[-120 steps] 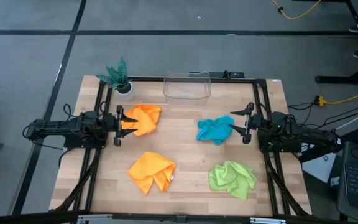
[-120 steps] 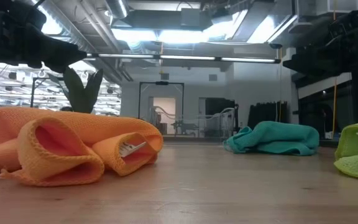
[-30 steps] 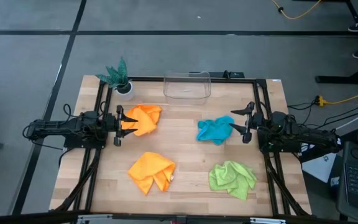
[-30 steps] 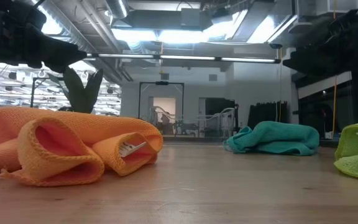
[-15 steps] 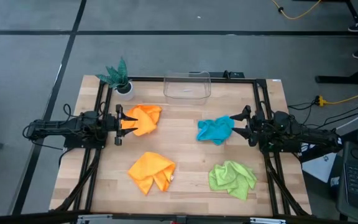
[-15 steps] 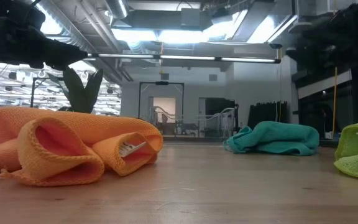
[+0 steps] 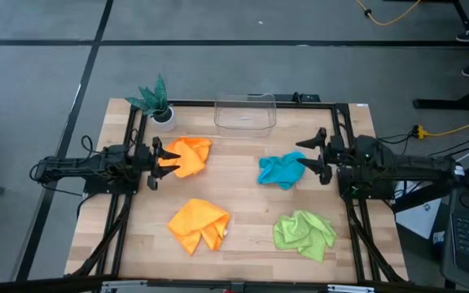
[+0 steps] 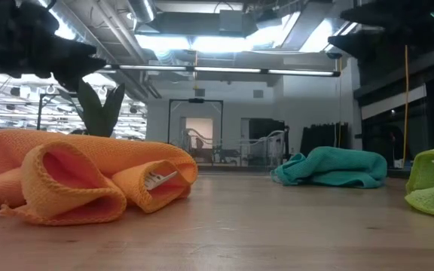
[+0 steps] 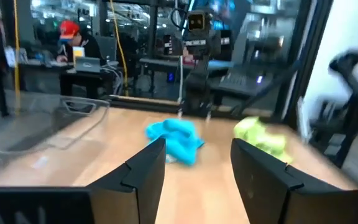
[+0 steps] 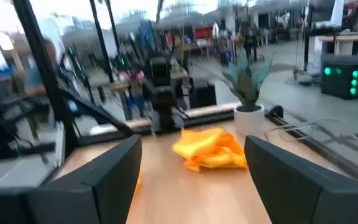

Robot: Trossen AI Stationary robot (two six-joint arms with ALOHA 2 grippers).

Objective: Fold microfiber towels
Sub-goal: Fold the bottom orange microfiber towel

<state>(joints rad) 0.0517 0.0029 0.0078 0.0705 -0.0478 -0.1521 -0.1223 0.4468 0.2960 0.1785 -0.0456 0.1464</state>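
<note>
Nothing was folded yet; all four towels lay crumpled on the table (image 7: 243, 195). Left gripper (image 7: 155, 159) hung at the left edge, jaws part open and empty, tips just beside the rear orange towel (image 7: 186, 155), which lay straight ahead of it toward table centre, so a short forward reach looked like it would do. That towel was bunched with no clear long axis; it spread slightly along the reach line. The front orange towel (image 7: 199, 225) sat nearer the front edge, well apart from the left gripper and off to its side. The plant (image 7: 155, 99) stood at the rear left corner behind the rear orange towel, near but not in the approach line. A clear container (image 7: 245, 112) sat at rear centre, away from both arms. The teal towel (image 7: 282, 170) was right of centre, a compact lump running roughly toward the right gripper (image 7: 319, 157), whose tips were almost at its edge. That gripper's jaws were wider apart, holding nothing, pointing inward across the table. The lime green towel (image 7: 304, 233) lay front right, apart from the teal one and off the right gripper's line. My read: each arm had its own nearest towel dead ahead, left on orange, right on teal, with nothing blocking either. The only crowding risk I saw was the arms meeting mid-table if both reached at once.
</note>
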